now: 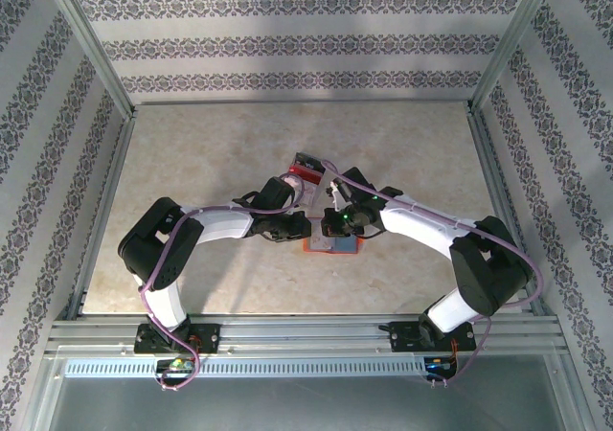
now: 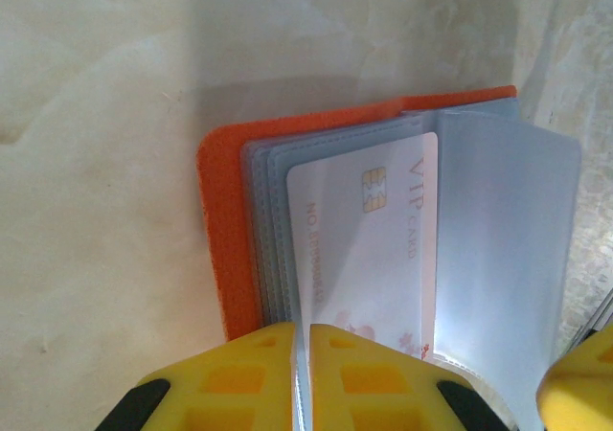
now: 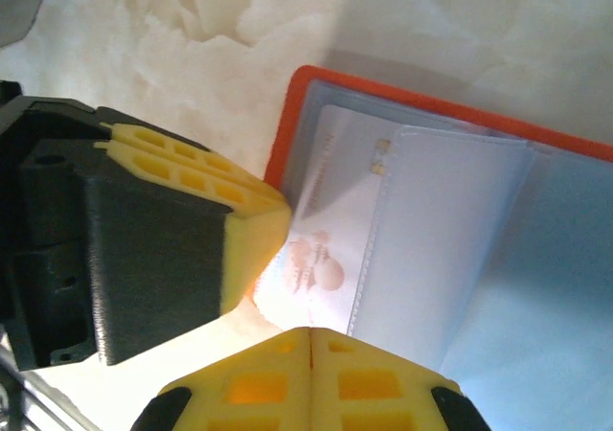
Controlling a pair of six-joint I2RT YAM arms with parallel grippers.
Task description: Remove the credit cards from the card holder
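Lying open on the desk [image 1: 192, 163], the card holder [image 1: 329, 246] sits about in the middle of it, between the two arms, which both bend in toward it. Its orange-red cover is underneath and the grey-blue clear pockets face up.

A white card [image 2: 359, 249] with a gold chip and the words "VIP CARD" lies among the pockets. One wide clear leaf [image 2: 508, 259] covers the card's side that is nearest the holder's fold. The card's lower end sticks out over the edge of the card holder.

The left end effector [image 2: 302, 340] is at this same edge. Its yellow fingers are almost together, with only a thin slit between them, and the end of the white card goes into this slit, so it grips the card.

The right end effector [image 3: 308, 340] is just beside it, at the holder's edge near the wide leaf. Its fingers are fully closed on each other with nothing between them. I cannot tell if it presses on the holder.

A clear plastic box [image 1: 308, 170] with red contents stands near the card holder, on the side far from the arm bases.
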